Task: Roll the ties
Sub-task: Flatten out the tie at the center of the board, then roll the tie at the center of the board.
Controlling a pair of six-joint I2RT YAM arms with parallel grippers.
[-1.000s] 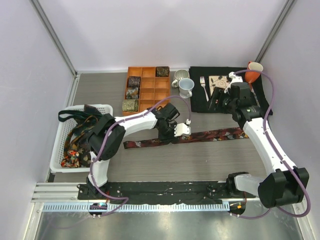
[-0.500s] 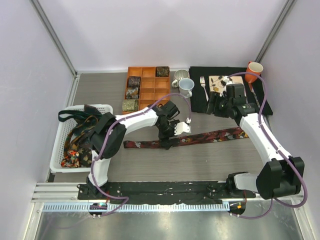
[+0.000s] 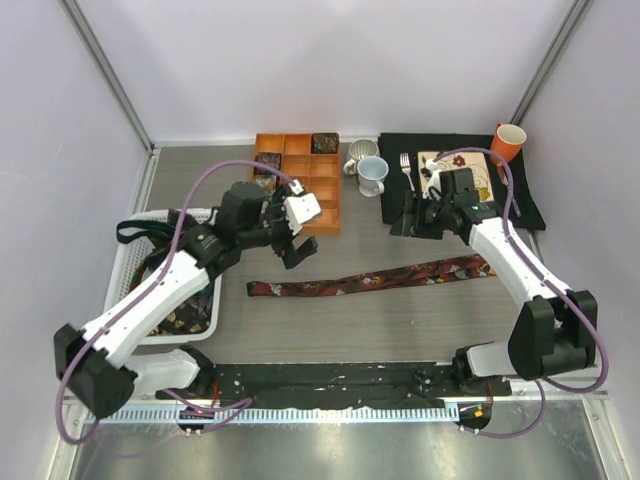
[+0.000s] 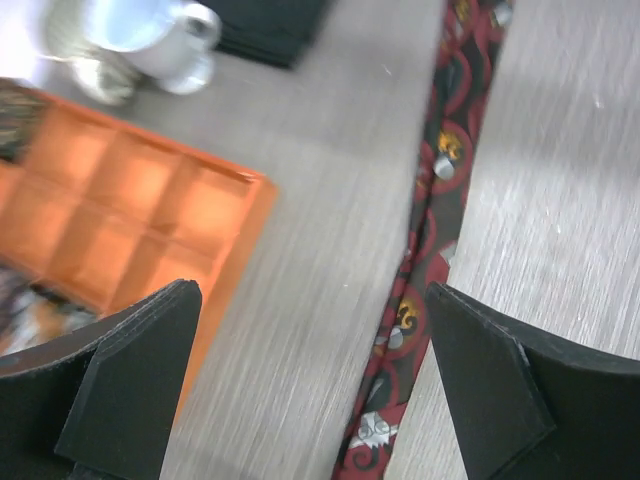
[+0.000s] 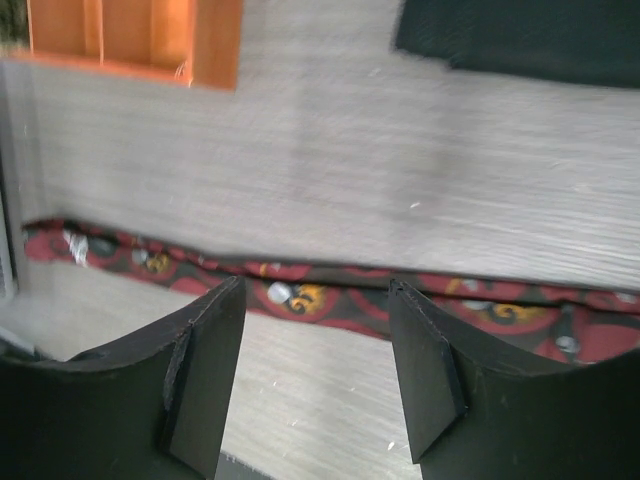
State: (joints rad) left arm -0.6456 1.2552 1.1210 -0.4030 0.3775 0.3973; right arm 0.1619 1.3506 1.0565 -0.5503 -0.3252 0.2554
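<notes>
One maroon patterned tie (image 3: 370, 279) lies flat and unrolled across the table, also showing in the left wrist view (image 4: 432, 250) and the right wrist view (image 5: 320, 296). My left gripper (image 3: 292, 240) hangs open above the table between the tie and the orange tray (image 3: 318, 205), with nothing between its fingers (image 4: 130, 390). My right gripper (image 3: 405, 218) is open over the placemat's left edge, above the tie and holding nothing between its fingers (image 5: 430, 370). A rolled tie (image 3: 325, 142) sits in the tray's back right cell. More loose ties (image 3: 170, 310) fill the white basket (image 3: 128, 262).
Two mugs (image 3: 368, 172) stand right of the tray. A black placemat (image 3: 522, 205) at the back right carries a fork (image 3: 407, 170), a patterned square and an orange cup (image 3: 508, 140). My left arm hides part of the tray.
My left gripper opened, let go of the tie and swung back left toward the tray. The right gripper moved left along the placemat. The tie stayed flat.
</notes>
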